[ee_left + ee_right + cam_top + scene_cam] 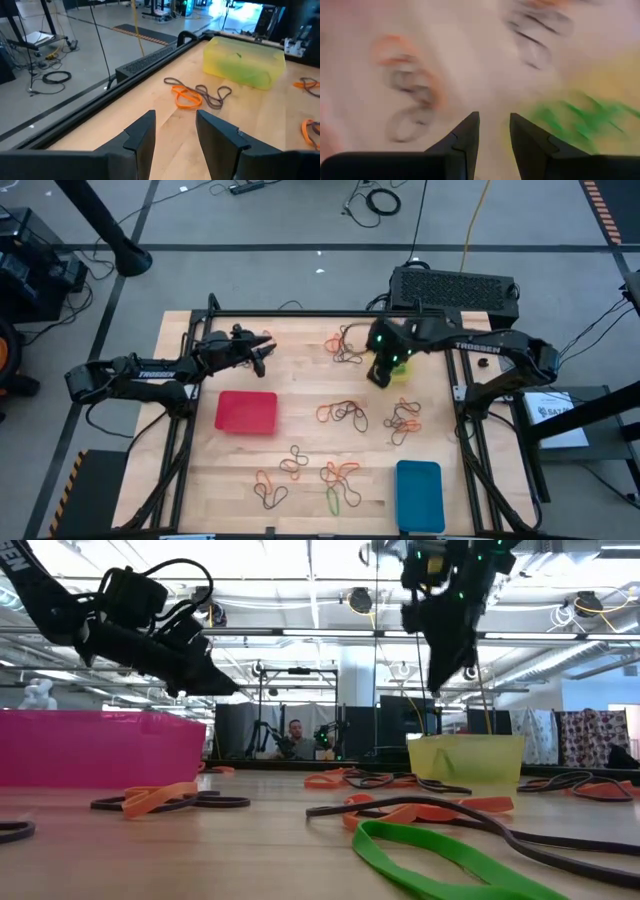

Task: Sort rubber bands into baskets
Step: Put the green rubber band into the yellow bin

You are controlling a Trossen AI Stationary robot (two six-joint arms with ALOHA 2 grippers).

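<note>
Rubber bands in orange, dark and green lie scattered over the wooden table, among them a cluster (342,414) at its middle and another (338,480) near the front. My right gripper (494,121) hangs open over the yellow basket (404,373), nothing between its fingers; green bands (580,117) lie in that basket. The gripper also shows above the basket's rim (465,745) in the low view. My left gripper (175,125) waits open above the table's far left part (262,352). The red basket (246,411) and the blue basket (419,495) rest flat on the table.
A black frame rail (300,313) runs along the table's far edge, with orange and dark bands (195,95) lying just inside it. More bands (404,420) lie at the right. A dark box (455,288) stands behind the table. Bare wood shows at the front left (215,470).
</note>
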